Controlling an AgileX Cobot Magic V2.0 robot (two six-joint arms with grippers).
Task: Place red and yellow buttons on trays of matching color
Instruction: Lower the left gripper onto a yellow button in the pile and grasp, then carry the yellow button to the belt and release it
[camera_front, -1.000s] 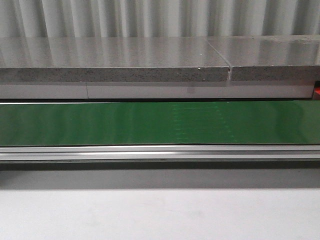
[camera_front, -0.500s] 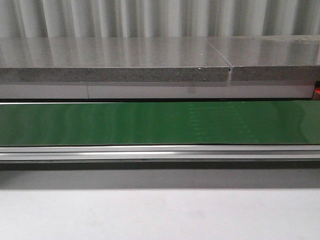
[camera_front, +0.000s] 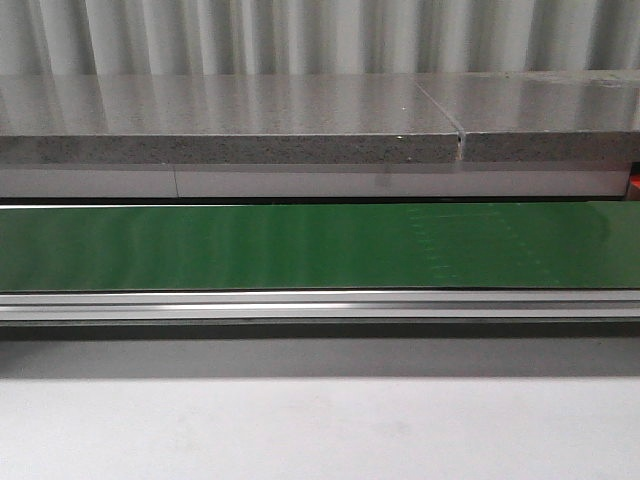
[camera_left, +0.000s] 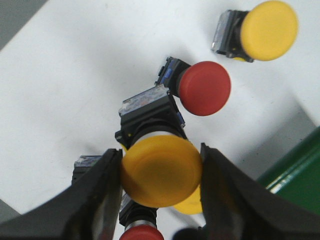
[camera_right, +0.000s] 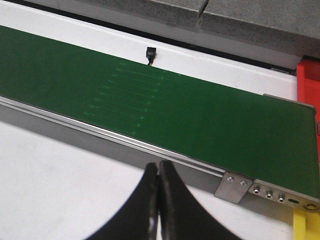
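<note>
Left gripper (camera_left: 160, 175): jaws clamped on either side of the cap of a yellow button (camera_left: 161, 169), held clear above the white table (camera_left: 75, 95); its black body with clear terminal block points away from the fingers. Beyond it on the table: a red button (camera_left: 202, 88) lying on its side, and further off a second yellow button (camera_left: 267, 30), also on its side. Nearer the fingers, partly hidden: the rim of another yellow cap (camera_left: 192, 202), a red cap (camera_left: 141, 233), and a black-bodied unit (camera_left: 86, 167) whose colour cannot be told. Right gripper (camera_right: 159, 200): jaws closed together, fingertips touching, holding nothing, over the table just near of the green conveyor belt (camera_right: 150, 100). Aluminium rail (camera_front: 320, 305) along the belt's near edge; grey stone slab (camera_front: 220, 125) behind the belt. Red tray edge (camera_right: 308, 82) at the belt's far right end.
</note>
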